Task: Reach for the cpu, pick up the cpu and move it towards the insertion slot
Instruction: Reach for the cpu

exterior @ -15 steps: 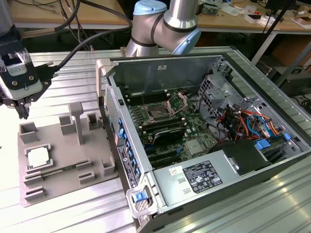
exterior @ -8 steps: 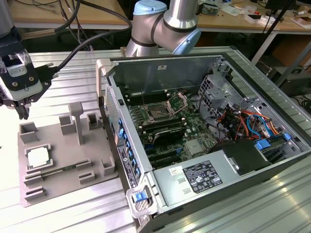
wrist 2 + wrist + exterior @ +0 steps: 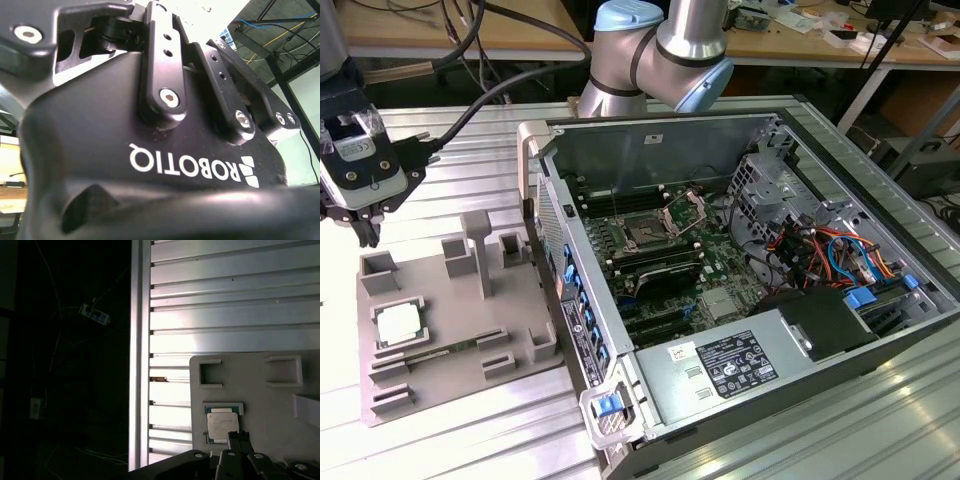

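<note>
- Looks like a robotics lab or electronics workshop.
- Has an industrial robot arm (image 3: 660, 50) standing by a ribbed aluminium table (image 3: 470, 170).
- Holds an opened desktop computer case (image 3: 760, 140) laid flat, motherboard (image 3: 670, 250) and wiring (image 3: 820, 245) bare.
- Carries a grey fixture plate (image 3: 450, 320) with moulded recesses on that table.
- Shows cluttered wooden workbenches (image 3: 430, 35) behind.

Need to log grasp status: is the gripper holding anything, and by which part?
Nothing is held: the cpu lies in its grey fixture, and the gripper hovers clear of it.

Glare whitens the table (image 3: 225, 335) slats; beyond its edge, darkness.
</note>
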Controlling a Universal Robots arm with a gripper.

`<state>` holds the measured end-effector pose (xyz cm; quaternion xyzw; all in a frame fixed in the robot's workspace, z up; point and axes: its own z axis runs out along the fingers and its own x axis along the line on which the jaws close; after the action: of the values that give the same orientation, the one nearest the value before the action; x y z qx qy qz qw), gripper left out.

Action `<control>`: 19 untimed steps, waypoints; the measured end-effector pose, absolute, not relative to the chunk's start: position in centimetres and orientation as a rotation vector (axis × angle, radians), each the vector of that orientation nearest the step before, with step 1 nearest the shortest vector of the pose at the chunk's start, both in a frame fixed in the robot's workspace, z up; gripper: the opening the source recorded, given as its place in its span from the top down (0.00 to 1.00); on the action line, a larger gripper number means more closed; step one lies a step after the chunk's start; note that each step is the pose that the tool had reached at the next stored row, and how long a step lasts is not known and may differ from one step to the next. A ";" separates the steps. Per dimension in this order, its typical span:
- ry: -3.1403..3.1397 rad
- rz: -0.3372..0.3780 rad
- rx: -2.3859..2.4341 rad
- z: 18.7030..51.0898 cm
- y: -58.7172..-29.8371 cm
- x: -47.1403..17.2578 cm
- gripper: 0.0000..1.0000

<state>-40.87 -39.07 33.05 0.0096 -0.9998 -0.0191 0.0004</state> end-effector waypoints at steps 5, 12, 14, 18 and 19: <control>-3.140 -0.060 0.030 32.9 -39.1 -40.9 0.89; -3.140 -0.060 0.030 32.7 -39.1 -40.9 0.89; -3.140 -0.060 0.030 32.7 -39.1 -41.0 0.89; -3.140 -0.060 0.030 32.5 -39.1 -41.0 0.89; -3.140 -0.060 0.030 32.5 -39.1 -41.0 0.89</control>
<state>-40.98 -39.08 32.49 0.0096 -0.9998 -0.0191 0.0004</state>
